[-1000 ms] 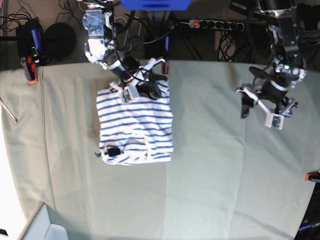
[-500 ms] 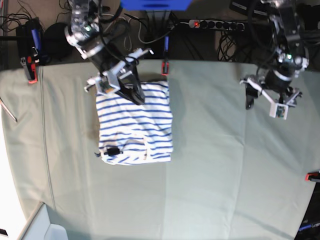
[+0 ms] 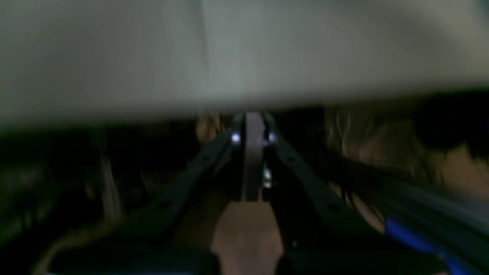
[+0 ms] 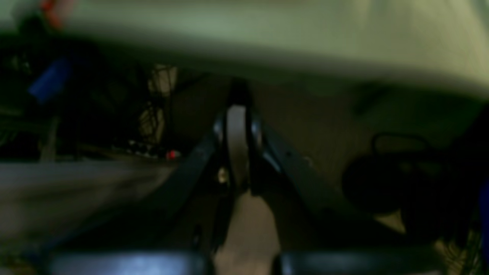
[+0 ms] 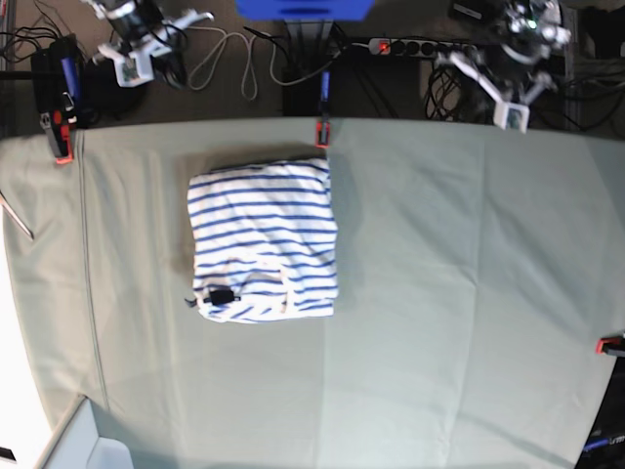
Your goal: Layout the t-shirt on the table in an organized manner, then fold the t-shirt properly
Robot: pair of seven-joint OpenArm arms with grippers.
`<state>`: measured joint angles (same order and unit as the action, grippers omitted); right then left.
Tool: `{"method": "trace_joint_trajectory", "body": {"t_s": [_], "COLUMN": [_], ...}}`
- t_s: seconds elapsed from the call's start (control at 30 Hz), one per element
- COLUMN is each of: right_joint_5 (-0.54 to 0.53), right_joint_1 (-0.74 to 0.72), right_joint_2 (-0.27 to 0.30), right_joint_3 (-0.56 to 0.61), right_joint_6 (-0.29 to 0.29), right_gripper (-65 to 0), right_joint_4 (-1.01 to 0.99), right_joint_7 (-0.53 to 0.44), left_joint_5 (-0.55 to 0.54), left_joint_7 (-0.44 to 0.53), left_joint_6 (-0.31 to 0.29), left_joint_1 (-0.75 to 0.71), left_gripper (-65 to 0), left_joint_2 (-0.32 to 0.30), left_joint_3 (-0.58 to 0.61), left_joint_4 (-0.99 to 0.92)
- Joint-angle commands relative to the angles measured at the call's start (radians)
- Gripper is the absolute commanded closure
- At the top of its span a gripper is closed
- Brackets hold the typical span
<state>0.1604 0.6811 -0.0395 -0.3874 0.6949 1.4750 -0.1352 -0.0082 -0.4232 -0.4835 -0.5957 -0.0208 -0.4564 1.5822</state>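
Left wrist view: left gripper (image 3: 253, 160) clenched on nothing, blurred, poised off the edge of the pale worktop (image 3: 153, 57), above dark floor.

Right wrist view: right gripper (image 4: 237, 147) likewise clenched and empty, beyond the worktop (image 4: 267, 34) edge, near a red clamp (image 4: 53, 7).

Base view: striped t-shirt (image 5: 262, 240) folded into a neat rectangle on the worktop (image 5: 469, 293), dark tag (image 5: 223, 294) at its near edge. Right gripper (image 5: 132, 61) and left gripper (image 5: 510, 106) both well apart from the t-shirt, past the far edge.
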Motion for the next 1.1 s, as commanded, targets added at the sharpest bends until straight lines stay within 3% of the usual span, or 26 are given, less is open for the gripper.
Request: {"method": "trace_joint_trajectory", "body": {"t_s": [0.0, 0.1, 0.27, 0.37, 0.43, 0.57, 0.6, 0.67, 0.73, 0.83, 0.93, 1.0, 1.07], "right_joint_5": [-0.011, -0.011, -0.011, -0.009, -0.006, -0.006, -0.006, -0.005, -0.005, -0.005, -0.005, -0.005, -0.005], "right_joint_1": [0.007, -0.028, -0.139, -0.222, -0.28, -0.372, -0.389, -0.415, -0.436, -0.472, -0.512, -0.541, -0.562], "right_joint_2": [0.016, 0.065, 0.122, 0.145, 0.155, 0.166, 0.165, 0.163, 0.163, 0.165, 0.165, 0.163, 0.161], "right_joint_3": [0.001, 0.003, 0.003, 0.005, 0.023, 0.052, 0.052, 0.066, 0.121, 0.235, 0.319, 0.374, 0.41], "right_joint_6": [0.003, 0.003, 0.003, 0.003, 0.003, 0.003, 0.003, 0.003, -0.159, -0.472, -0.748, -0.912, -1.022], "right_gripper": [0.0, 0.0, 0.0, 0.0, 0.0, 0.0, 0.0, 0.0, 0.0, 0.0, 0.0, 0.0, 0.0], "right_joint_4": [-0.033, -0.202, -0.472, -0.627, -0.722, -0.893, -0.925, -0.997, -1.074, -1.224, -1.333, -1.394, -1.447], "right_joint_7": [-0.013, -0.013, -0.013, -0.014, -0.014, -0.016, -0.021, -0.079, -0.162, -0.286, -0.364, -0.372, -0.372], "left_joint_5": [-0.013, -0.013, -0.006, -0.006, -0.002, 0.118, 0.153, 0.215, 0.245, 0.274, 0.324, 0.356, 0.363], "left_joint_7": [0.014, 0.016, 0.027, 0.197, 0.39, 0.703, 0.751, 0.735, 0.656, 0.545, 0.538, 0.538, 0.538], "left_joint_6": [-0.005, -0.005, -0.005, -0.004, 0.007, 0.007, 0.007, 0.009, 0.016, 0.124, 0.196, 0.222, 0.233], "left_joint_1": [-0.008, 0.012, 0.173, 0.306, 0.408, 0.575, 0.601, 0.618, 0.621, 0.615, 0.618, 0.619, 0.616], "left_gripper": [0.0, 0.0, 0.0, 0.0, 0.0, 0.0, 0.0, 0.0, 0.0, 0.0, 0.0, 0.0, 0.0], "left_joint_2": [0.011, 0.031, 0.011, -0.041, -0.069, -0.135, -0.138, -0.14, -0.133, -0.129, -0.109, -0.103, -0.097], "left_joint_3": [-0.003, -0.002, 0.0, 0.003, 0.005, 0.005, 0.005, 0.0, 0.0, 0.003, 0.003, 0.003, 0.001], "left_joint_4": [-0.01, -0.161, -0.549, -0.883, -1.149, -1.582, -1.582, -1.582, -1.582, -1.528, -1.523, -1.525, -1.526]}}
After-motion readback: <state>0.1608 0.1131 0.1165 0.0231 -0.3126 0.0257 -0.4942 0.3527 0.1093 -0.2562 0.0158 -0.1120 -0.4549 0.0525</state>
